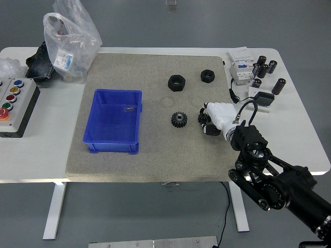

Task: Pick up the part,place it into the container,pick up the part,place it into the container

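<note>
Right hand [213, 117], white shell with dark fingertips, is lying low on the mat with its fingers curling leftward and down around the small black gear [202, 119]. Gear is mostly hidden under the fingers; they seem to be closing on it, and it is sitting at mat level. The wrist is running back down and right into the black arm [274, 186], which is entering from the lower right corner and crossing the table's near edge, with a thin cable looping over the wrist.

Just left of the hand, apart from it, the larger black gear [179, 120] is lying flat. Farther up the mat, two black hex nuts: the big nut [176, 82] and the smaller nut [207, 76]. The blue container [98, 132] is sitting on the left part of the grey mat [150, 160], well apart from the hand, holding only a small pale scrap near its far right corner.

Off the mat: electrical parts and black cylinders [264, 70] at the right far corner, a button box [15, 106] at the left edge, a plastic bag [70, 44] behind it.
</note>
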Controlling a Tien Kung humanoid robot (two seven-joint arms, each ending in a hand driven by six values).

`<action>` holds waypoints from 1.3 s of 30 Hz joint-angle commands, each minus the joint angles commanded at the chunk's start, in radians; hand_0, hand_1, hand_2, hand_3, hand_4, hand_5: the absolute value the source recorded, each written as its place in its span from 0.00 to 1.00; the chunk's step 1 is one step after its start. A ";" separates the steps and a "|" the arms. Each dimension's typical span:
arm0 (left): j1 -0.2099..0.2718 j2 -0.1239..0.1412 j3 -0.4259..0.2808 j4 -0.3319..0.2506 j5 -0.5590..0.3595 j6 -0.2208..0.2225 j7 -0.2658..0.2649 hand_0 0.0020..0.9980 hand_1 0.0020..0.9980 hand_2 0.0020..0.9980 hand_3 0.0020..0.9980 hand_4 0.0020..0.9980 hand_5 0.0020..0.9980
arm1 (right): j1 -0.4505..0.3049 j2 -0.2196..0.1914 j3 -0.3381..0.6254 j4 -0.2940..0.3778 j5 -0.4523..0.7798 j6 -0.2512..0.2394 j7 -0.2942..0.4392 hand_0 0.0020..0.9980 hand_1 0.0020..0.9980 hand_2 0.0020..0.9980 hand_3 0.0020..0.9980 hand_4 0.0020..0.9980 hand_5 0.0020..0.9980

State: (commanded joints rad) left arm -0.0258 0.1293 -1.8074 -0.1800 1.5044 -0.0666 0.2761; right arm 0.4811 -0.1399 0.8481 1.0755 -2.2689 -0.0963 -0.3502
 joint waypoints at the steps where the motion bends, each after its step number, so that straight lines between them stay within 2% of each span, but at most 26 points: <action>1: -0.001 0.000 0.002 0.000 -0.002 0.000 0.000 0.67 0.66 0.66 0.80 0.66 0.21 | 0.001 -0.001 -0.003 0.000 0.000 -0.007 0.002 0.23 0.31 0.33 0.33 0.00 0.00; 3: -0.002 0.000 0.005 0.000 -0.006 0.000 -0.001 0.67 0.66 0.66 0.80 0.66 0.21 | 0.007 -0.003 -0.010 0.003 0.000 -0.024 0.007 0.23 0.31 0.33 0.33 0.00 0.00; 4: -0.003 0.000 0.007 0.000 -0.007 0.000 -0.001 0.67 0.66 0.66 0.80 0.66 0.21 | 0.011 -0.005 -0.015 0.007 0.000 -0.033 0.010 0.24 0.30 0.30 0.26 0.00 0.00; 8: -0.002 0.001 0.006 0.000 -0.006 0.001 0.000 0.67 0.66 0.66 0.80 0.66 0.21 | 0.051 -0.006 -0.050 0.033 0.005 -0.075 0.033 0.24 0.30 0.30 0.26 0.00 0.00; 14: -0.002 0.003 0.008 0.000 -0.008 0.001 0.001 0.67 0.66 0.66 0.80 0.66 0.21 | 0.158 0.005 -0.162 0.083 0.108 -0.107 0.097 0.24 0.30 0.30 0.25 0.00 0.00; 15: -0.003 0.004 0.009 0.000 -0.009 0.001 0.001 0.67 0.66 0.66 0.80 0.66 0.21 | 0.179 0.010 -0.186 0.094 0.134 -0.116 0.115 0.27 0.32 0.33 0.25 0.00 0.00; 21: -0.004 0.006 0.012 0.000 -0.006 0.000 0.005 0.67 0.66 0.66 0.80 0.66 0.21 | 0.274 0.071 -0.331 0.115 0.295 -0.186 0.210 0.27 0.32 0.33 0.25 0.00 0.00; 22: -0.005 0.006 0.014 0.000 -0.007 0.000 0.005 0.67 0.66 0.66 0.80 0.66 0.21 | 0.282 0.082 -0.352 0.109 0.317 -0.191 0.219 0.34 0.40 0.40 0.25 0.00 0.00; 26: -0.008 0.005 0.019 0.000 -0.008 0.000 0.006 0.67 0.66 0.66 0.80 0.66 0.21 | 0.298 0.108 -0.435 0.090 0.397 -0.164 0.222 0.34 0.40 0.40 0.25 0.00 0.00; 27: -0.008 0.005 0.017 0.000 -0.006 -0.001 0.007 0.67 0.66 0.66 0.80 0.66 0.21 | 0.301 0.112 -0.452 0.087 0.407 -0.151 0.219 0.37 0.53 0.64 0.47 0.00 0.00; 33: -0.006 0.006 0.011 0.000 0.002 -0.001 0.010 0.67 0.66 0.66 0.80 0.66 0.21 | 0.302 0.130 -0.482 0.066 0.386 -0.110 0.199 0.37 0.53 0.64 0.47 0.00 0.00; 34: -0.007 0.006 0.012 0.000 0.002 -0.002 0.011 0.67 0.66 0.66 0.80 0.66 0.21 | 0.301 0.132 -0.486 0.064 0.381 -0.106 0.197 0.39 0.68 0.83 0.75 0.00 0.07; 38: -0.008 0.006 0.016 0.000 0.000 -0.002 0.010 0.67 0.66 0.66 0.80 0.66 0.21 | 0.298 0.134 -0.491 0.064 0.373 -0.102 0.193 0.39 0.68 0.83 0.75 0.00 0.07; 39: -0.009 0.006 0.017 0.000 -0.002 -0.002 0.009 0.67 0.66 0.64 0.80 0.65 0.21 | 0.297 0.134 -0.490 0.065 0.371 -0.102 0.193 0.39 0.70 0.85 0.80 0.00 0.09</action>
State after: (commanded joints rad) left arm -0.0345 0.1356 -1.7900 -0.1800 1.5025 -0.0687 0.2856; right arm 0.7786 -0.0058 0.3581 1.1409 -1.8981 -0.1986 -0.1572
